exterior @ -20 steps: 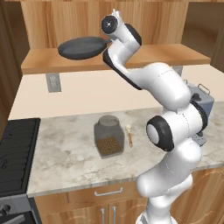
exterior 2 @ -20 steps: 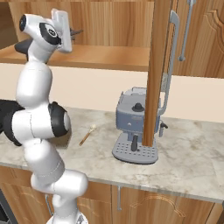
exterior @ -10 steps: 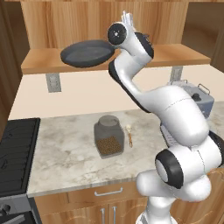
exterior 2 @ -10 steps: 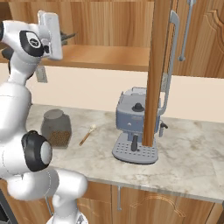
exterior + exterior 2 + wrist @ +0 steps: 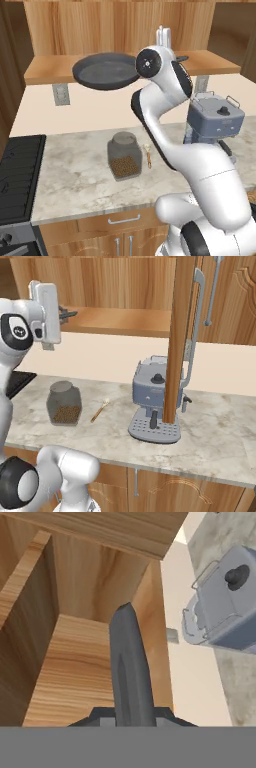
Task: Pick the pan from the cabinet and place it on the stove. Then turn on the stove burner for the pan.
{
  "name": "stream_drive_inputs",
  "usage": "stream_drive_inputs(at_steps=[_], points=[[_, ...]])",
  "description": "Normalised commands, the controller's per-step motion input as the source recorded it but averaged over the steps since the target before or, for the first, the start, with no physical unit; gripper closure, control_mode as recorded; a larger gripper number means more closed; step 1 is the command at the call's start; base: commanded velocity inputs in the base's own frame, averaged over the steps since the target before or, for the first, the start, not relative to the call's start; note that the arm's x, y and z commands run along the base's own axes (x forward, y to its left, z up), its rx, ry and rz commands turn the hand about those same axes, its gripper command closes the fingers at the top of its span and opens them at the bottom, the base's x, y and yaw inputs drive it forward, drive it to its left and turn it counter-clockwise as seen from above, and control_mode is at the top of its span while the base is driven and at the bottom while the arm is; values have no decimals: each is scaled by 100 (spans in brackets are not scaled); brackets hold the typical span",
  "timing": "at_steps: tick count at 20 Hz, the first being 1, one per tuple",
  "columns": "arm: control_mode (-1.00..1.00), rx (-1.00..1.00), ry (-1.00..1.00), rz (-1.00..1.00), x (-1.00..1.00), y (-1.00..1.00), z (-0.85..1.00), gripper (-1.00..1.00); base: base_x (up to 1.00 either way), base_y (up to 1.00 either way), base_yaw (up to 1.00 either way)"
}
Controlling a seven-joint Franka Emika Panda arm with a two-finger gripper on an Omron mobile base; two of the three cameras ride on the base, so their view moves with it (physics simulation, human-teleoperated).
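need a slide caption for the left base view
Arm holds the pan out from the cabinet shelf.

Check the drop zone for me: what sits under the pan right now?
Under the pan lies marble counter, with the jar slightly right; the stove is further left. The cabinet shelf beneath its far edge is hidden.

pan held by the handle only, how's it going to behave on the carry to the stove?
Probably nose-heavy: the pan hangs out past the cabinet shelf edge, gripped far back on its long thin handle. That thin handle might twist in the gripper. It looks rigid, so no flexing.
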Motion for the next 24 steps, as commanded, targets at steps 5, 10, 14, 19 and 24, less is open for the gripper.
stream_drive_inputs(at_steps=[5, 10, 14, 19, 24], points=[[-100, 4, -4, -4, -90, -11, -19, 100, 0, 0, 0], [-100, 0, -4, 0, -74, -5, -23, 100, 0, 0, 0], [-100, 0, -4, 0, -67, -1, -23, 100, 0, 0, 0], [-100, 0, 0, 0, -19, 1, -2, 100, 0, 0, 0], [-100, 0, 0, 0, -1, 0, -1, 100, 0, 0, 0]])
